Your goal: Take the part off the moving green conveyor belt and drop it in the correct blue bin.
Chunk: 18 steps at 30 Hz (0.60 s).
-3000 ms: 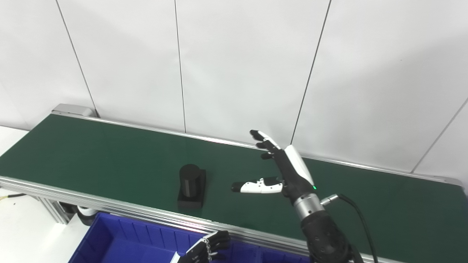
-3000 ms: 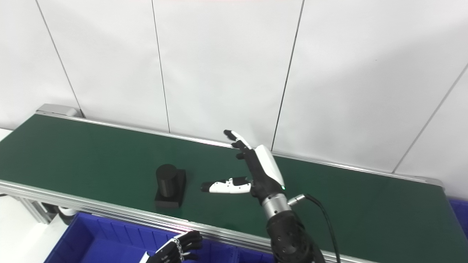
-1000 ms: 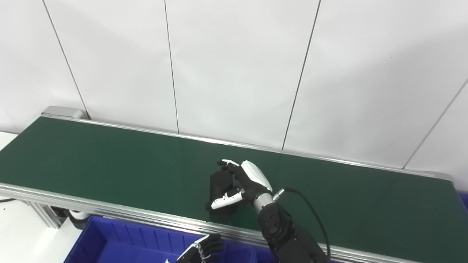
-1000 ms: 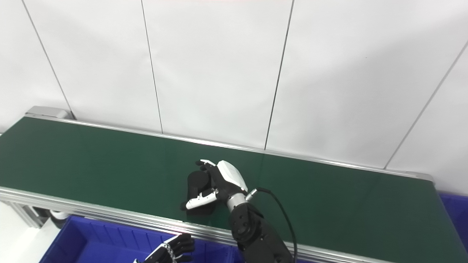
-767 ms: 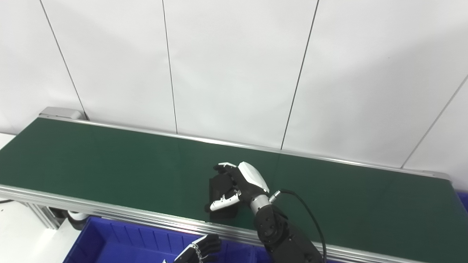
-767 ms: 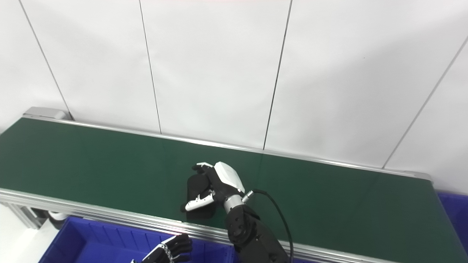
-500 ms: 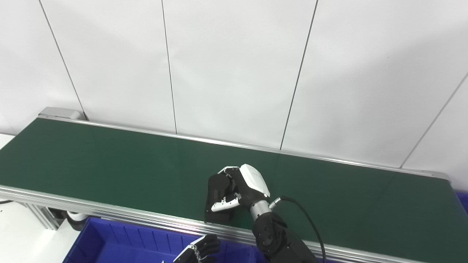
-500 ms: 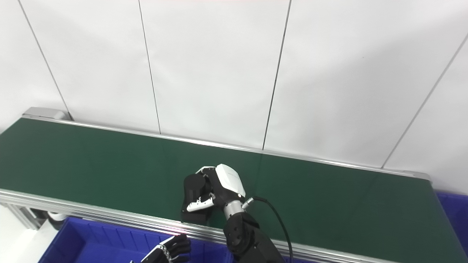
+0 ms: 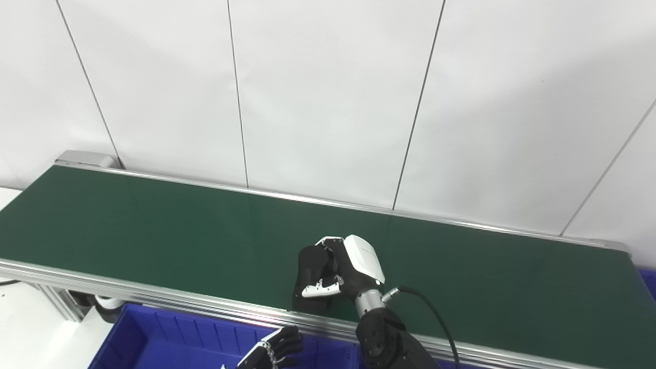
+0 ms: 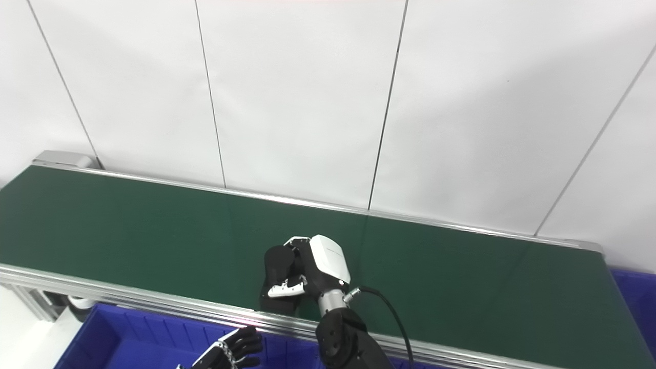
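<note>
The right hand sat in the lower middle of the frame, fingers curled over the top and far side of the black part, a short cylinder standing on a square base, with the white-tipped thumb pressed across its near face. The hand was closed on the part, whose base looked to rest on, or just above, the dark green conveyor belt close to the belt's near aluminium rail; whether it had lifted clear could not be told.

To do this step well, the grip probably needed to be firm on the cylinder before any lift, since the heavier square base hung below the fingers and could swing or slip. A straight rise, clearing the rail before travelling toward the lower edge of the frame, seemed the safe path; dragging the base across the rail might knock it loose.

The left hand showed only partly at the bottom edge, left of centre, dark fingers loosely curled and holding nothing, hovering over the blue plastic bin below the rail. A second blue bin showed at the right edge. Which bin was correct could not be judged here.
</note>
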### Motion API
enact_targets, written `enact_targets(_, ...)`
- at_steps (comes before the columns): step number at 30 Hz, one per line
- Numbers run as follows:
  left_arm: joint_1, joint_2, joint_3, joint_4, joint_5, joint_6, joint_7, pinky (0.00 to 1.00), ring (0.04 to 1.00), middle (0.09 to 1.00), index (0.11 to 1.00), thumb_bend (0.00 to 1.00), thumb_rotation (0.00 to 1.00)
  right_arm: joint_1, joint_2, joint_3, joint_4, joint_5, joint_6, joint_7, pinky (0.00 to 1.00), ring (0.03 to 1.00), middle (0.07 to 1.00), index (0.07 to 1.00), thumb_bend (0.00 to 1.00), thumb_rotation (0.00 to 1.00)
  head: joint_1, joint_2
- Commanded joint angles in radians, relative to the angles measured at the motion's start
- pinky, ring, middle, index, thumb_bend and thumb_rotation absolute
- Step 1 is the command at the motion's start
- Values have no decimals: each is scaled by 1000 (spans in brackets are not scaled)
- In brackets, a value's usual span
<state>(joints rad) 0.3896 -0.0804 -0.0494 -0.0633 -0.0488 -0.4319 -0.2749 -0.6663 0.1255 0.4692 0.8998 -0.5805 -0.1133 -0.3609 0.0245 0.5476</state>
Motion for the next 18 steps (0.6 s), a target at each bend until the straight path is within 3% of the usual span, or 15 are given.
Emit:
enact_targets(1, 1, -8, 2, -36, -11, -38, -15, 762, 805, 821, 835, 953, 148, -6, 3, -5, -12, -14, -52, -57, 334, 408, 512, 559, 492, 0, -1, 2)
enact_targets(10, -8, -16, 37, -27, -36, -38, -64, 775, 808, 823, 837, 948, 142, 42, 11, -44, -83, -9, -58, -181, 340, 424, 482, 542, 494, 0, -20, 3)
enact_targets(11, -9, -18, 42, -26, -39, -38, -70, 776, 806, 821, 836, 952, 144, 51, 10, -50, -103, -10, -50, -185, 268, 436, 463, 533, 505, 0, -23, 5)
enact_targets(13, -10, -22, 51, -26, -46, -38, -84, 780, 807, 820, 835, 950, 144, 71, 9, -65, -149, -5, -42, -181, 216, 443, 442, 528, 511, 0, -29, 8)
enact_targets(18, -9, -27, 66, -33, -37, -38, -92, 782, 806, 821, 841, 941, 164, 154, -7, -98, -327, 2, -2, -137, 283, 366, 472, 560, 504, 0, -62, 25)
